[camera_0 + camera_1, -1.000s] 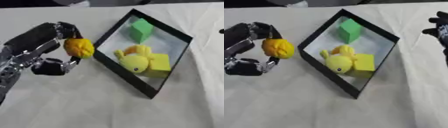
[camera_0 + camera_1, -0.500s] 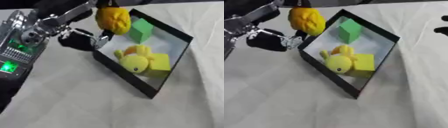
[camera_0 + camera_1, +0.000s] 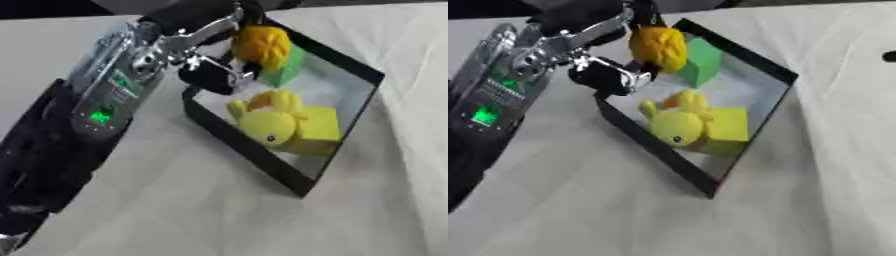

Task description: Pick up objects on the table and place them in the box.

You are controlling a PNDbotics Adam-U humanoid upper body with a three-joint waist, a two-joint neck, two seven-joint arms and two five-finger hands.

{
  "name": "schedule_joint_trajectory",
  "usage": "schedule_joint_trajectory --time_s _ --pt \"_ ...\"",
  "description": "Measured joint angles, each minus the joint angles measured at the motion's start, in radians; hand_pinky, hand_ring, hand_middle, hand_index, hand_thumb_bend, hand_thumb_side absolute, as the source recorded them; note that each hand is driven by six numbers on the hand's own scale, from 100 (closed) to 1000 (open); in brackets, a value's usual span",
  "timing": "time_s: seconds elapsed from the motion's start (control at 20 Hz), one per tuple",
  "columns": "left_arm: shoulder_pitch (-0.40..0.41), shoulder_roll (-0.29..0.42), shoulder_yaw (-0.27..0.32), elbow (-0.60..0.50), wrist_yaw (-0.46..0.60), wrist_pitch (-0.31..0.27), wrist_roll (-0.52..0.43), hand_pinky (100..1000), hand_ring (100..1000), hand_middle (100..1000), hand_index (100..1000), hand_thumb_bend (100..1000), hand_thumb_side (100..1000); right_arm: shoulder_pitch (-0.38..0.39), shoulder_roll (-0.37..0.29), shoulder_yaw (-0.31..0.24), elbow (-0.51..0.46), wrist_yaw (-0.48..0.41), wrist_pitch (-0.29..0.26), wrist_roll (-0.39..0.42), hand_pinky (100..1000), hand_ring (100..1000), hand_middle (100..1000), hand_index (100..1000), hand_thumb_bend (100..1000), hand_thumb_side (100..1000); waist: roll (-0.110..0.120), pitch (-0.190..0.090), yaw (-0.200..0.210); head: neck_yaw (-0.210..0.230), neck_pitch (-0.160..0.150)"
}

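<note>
Gripping the orange object (image 3: 659, 47), left hand (image 3: 605, 75) fingers curled round it (above the box (image 3: 750, 65)), green block (image 3: 699, 62) beneath.

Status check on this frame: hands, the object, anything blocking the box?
Left hand shut on orange toy, over box. Right hand barely visible at edge. Duck, yellow block, green block inside.

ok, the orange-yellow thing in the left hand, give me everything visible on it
The orange-yellow object is a rounded, lumpy lump with a matte, ridged surface; what it is cannot be told. The left hand holds it from the left, fingers curled round it. It hangs over the box's far corner, in front of the green block, not yet released.
</note>
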Motion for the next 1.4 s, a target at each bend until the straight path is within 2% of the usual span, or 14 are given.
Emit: schedule_joint_trajectory --time_s 0.2,0.3,0.45,0.6,0.65,0.85,0.9,1.0,1.15,1.25,1.35,1.4 --pt "-0.012 -0.031 -0.004 0.114 -0.035 -0.049 -0.003 730 695 652 713 104 217 -0.004 0.0 0.006 0.0 -0.004 0.002 0.004 891 674 765 870 100 557 0.006 0.0 -0.008 0.006 -0.007" --pt "-0.017 -0.043 -0.004 0.159 -0.048 -0.071 0.006 737 705 664 725 207 257 -0.005 0.0 0.007 0.0 -0.007 0.003 0.004 891 674 765 870 100 558 0.006 0.0 -0.009 0.006 -0.007" --pt "-0.018 -0.048 -0.003 0.2 -0.076 -0.093 0.023 778 753 726 823 347 345 -0.004 0.0 0.008 0.0 -0.007 0.004 0.006 891 675 765 870 100 558 0.008 0.0 -0.01 0.006 -0.007" --pt "-0.018 -0.054 -0.003 0.214 -0.102 -0.101 0.035 829 799 770 871 543 448 -0.004 0.0 0.009 0.0 -0.007 0.004 0.006 891 675 765 870 100 559 0.009 0.0 -0.01 0.006 -0.007" --pt "-0.018 -0.055 -0.003 0.215 -0.109 -0.103 0.036 839 809 779 878 628 509 -0.004 0.0 0.009 0.0 -0.007 0.005 0.006 891 675 765 869 100 559 0.009 0.0 -0.01 0.006 -0.007" --pt "-0.017 -0.055 -0.003 0.217 -0.129 -0.108 0.034 840 810 779 879 644 522 -0.004 0.0 0.009 0.0 -0.007 0.005 0.005 891 675 765 869 100 559 0.009 0.0 -0.01 0.004 -0.007" --pt "-0.017 -0.055 -0.003 0.217 -0.133 -0.109 0.032 840 826 799 914 780 644 -0.004 0.0 0.009 0.0 -0.007 0.005 0.005 890 676 766 870 100 570 0.009 0.0 -0.009 0.004 -0.007" --pt "-0.004 -0.054 -0.002 0.212 -0.134 -0.114 0.026 851 835 809 934 801 658 0.0 0.0 0.008 0.0 -0.007 0.006 0.004 890 675 765 868 100 557 0.009 0.0 0.001 0.001 -0.007" --pt "0.022 -0.044 0.009 0.182 -0.13 -0.116 0.01 852 832 805 935 747 661 0.006 0.0 0.007 0.0 -0.007 0.006 0.003 890 675 765 868 100 555 0.009 0.0 0.006 -0.003 -0.007" --pt "0.03 -0.037 0.02 0.149 -0.116 -0.109 0.01 849 825 798 923 621 693 0.007 0.0 0.005 0.0 -0.007 0.005 0.002 890 675 764 867 100 554 0.008 0.0 0.01 -0.004 -0.007" --pt "0.033 -0.029 0.037 0.109 -0.097 -0.093 0.024 843 811 784 903 367 663 0.011 0.0 0.005 0.0 -0.007 0.004 0.001 889 675 764 867 100 552 0.008 0.0 0.015 -0.004 -0.007" --pt "0.035 -0.025 0.048 0.087 -0.086 -0.082 0.034 835 802 776 889 322 658 0.013 0.0 0.005 0.0 -0.007 0.004 0.0 889 674 763 867 100 552 0.007 0.0 0.018 -0.005 -0.007"
